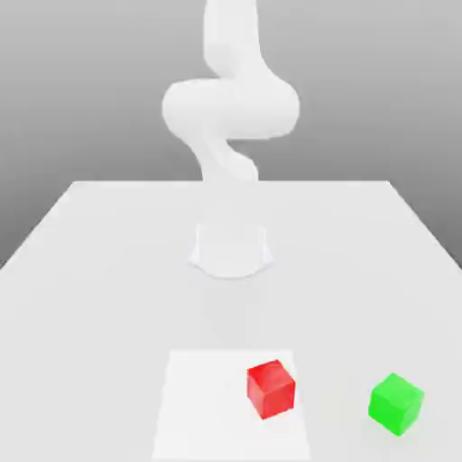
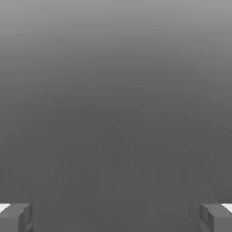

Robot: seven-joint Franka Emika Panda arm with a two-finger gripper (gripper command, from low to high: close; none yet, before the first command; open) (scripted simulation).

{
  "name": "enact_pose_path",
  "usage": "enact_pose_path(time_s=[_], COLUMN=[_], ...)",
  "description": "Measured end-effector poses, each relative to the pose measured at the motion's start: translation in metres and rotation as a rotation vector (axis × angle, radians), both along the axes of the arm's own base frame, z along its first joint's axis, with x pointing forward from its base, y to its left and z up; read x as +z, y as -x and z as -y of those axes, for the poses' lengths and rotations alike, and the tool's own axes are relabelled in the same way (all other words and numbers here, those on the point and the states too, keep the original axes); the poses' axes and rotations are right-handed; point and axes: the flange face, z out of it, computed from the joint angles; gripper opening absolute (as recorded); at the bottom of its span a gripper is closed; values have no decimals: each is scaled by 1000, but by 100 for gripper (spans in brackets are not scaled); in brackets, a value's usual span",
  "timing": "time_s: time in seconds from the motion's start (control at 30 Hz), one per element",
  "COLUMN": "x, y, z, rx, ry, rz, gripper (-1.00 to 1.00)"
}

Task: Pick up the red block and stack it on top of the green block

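"Where's the red cube?"
"On the white square, near the front edge of the surface; probably light, rigid, slippery."
"Grip?"
"End effector spread, empty; pinch opposite side faces squarely, mid-height."

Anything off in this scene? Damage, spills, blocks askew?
Nothing stands out: the glossy red cube lies on the white square, the glossy green cube beside that square; both look intact, no spill visible.

Looks like a bare simulated robot workspace, with a jointed, glossy white robot arm standing on a broad, smooth white tabletop against a plain grey gradient backdrop.
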Motion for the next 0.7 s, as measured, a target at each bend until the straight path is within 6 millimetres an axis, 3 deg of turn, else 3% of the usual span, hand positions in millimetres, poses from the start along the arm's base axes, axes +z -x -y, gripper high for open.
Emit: enact_pose_path(time_s=[0.17,0.33,0.5,0.7], x=[-109,-220,-329,-445], y=[-53,-74,-68,-31], z=[-13,-28,-42,-52], rx=[87,175,264,369], ry=[36,72,110,155], rz=[-172,-337,-501,-683], gripper=[0,0,0,0])
